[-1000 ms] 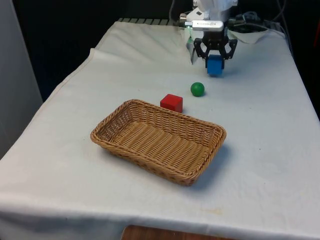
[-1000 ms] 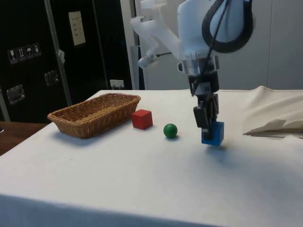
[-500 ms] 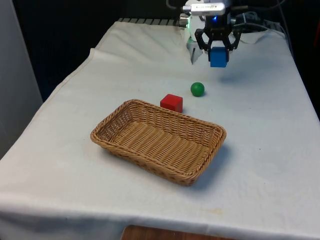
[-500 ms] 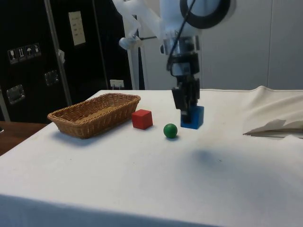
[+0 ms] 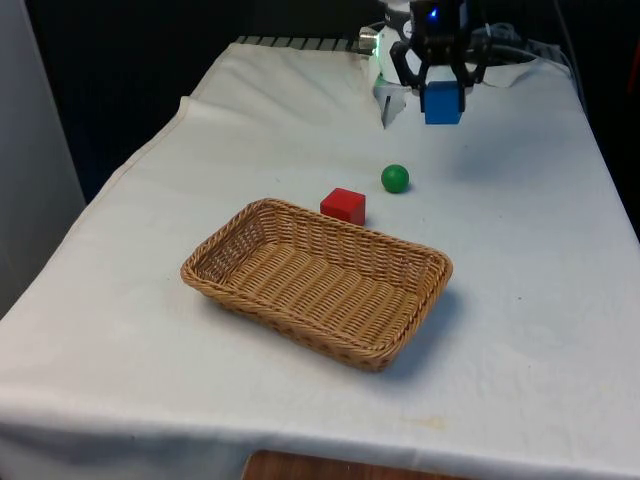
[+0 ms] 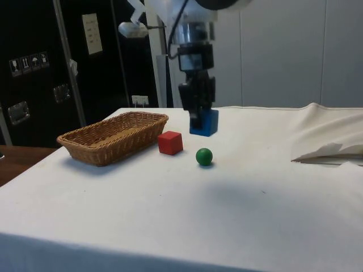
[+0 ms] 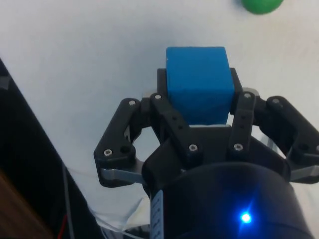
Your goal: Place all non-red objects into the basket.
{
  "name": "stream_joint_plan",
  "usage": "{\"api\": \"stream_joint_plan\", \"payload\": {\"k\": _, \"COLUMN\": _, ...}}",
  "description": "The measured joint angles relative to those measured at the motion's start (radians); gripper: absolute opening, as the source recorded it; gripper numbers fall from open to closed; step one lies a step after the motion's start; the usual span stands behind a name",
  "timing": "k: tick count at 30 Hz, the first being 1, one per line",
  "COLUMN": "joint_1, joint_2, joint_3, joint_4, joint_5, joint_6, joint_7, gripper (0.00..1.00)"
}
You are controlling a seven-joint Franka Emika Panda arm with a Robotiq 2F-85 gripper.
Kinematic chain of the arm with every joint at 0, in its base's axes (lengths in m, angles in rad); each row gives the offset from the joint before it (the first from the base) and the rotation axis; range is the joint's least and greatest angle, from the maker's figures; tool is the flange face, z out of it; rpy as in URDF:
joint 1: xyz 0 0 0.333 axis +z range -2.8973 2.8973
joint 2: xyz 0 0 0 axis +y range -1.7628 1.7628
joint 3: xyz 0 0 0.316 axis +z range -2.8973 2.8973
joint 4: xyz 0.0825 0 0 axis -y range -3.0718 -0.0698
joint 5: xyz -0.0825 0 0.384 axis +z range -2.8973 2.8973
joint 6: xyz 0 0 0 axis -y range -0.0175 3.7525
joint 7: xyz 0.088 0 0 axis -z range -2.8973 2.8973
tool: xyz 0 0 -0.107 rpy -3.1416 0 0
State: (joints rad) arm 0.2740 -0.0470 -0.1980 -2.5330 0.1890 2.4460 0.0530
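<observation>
My gripper [image 5: 441, 92] is shut on a blue cube [image 5: 442, 103] and holds it in the air above the far part of the table. From the side the blue cube [image 6: 204, 122] hangs well clear of the cloth, in the gripper [image 6: 199, 120]. The wrist view has the blue cube [image 7: 199, 83] clamped between the two fingers, with the green ball [image 7: 260, 5] at the frame's edge. A green ball [image 5: 395, 178] and a red cube [image 5: 343, 205] rest on the cloth between the gripper and the wicker basket [image 5: 248, 226]. The basket [image 6: 79, 137] holds nothing.
Crumpled white cloth [image 6: 329, 148] lies at the robot's end of the table. The table's edge [image 5: 150, 150] runs along the front view's left.
The gripper has lifted the blue cube off the cloth and carried it higher, drifting toward the basket in the side view. The ball, red cube and basket have not moved.
</observation>
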Motion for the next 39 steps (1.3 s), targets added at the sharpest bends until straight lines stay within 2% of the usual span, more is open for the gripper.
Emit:
{"api": "stream_joint_plan", "payload": {"k": 9, "joint_1": -0.001, "joint_2": 0.023, "joint_3": -0.007, "joint_4": 0.087, "joint_5": 0.0, "joint_6": -0.036, "joint_7": -0.002, "gripper": 0.0}}
{"api": "stream_joint_plan", "payload": {"k": 14, "joint_1": -0.004, "joint_2": 0.059, "joint_3": -0.018, "joint_4": 0.151, "joint_5": 0.0, "joint_6": -0.054, "joint_7": -0.011, "gripper": 0.0}}
{"api": "stream_joint_plan", "payload": {"k": 17, "joint_1": -0.004, "joint_2": 0.065, "joint_3": -0.021, "joint_4": 0.162, "joint_5": 0.0, "joint_6": -0.057, "joint_7": -0.013, "gripper": 0.0}}
{"api": "stream_joint_plan", "payload": {"k": 29, "joint_1": -0.008, "joint_2": 0.159, "joint_3": -0.045, "joint_4": 0.292, "joint_5": 0.0, "joint_6": -0.072, "joint_7": -0.033, "gripper": 0.0}}
{"api": "stream_joint_plan", "payload": {"k": 39, "joint_1": -0.01, "joint_2": 0.22, "joint_3": -0.082, "joint_4": 0.42, "joint_5": -0.001, "joint_6": -0.13, "joint_7": -0.056, "gripper": 0.0}}
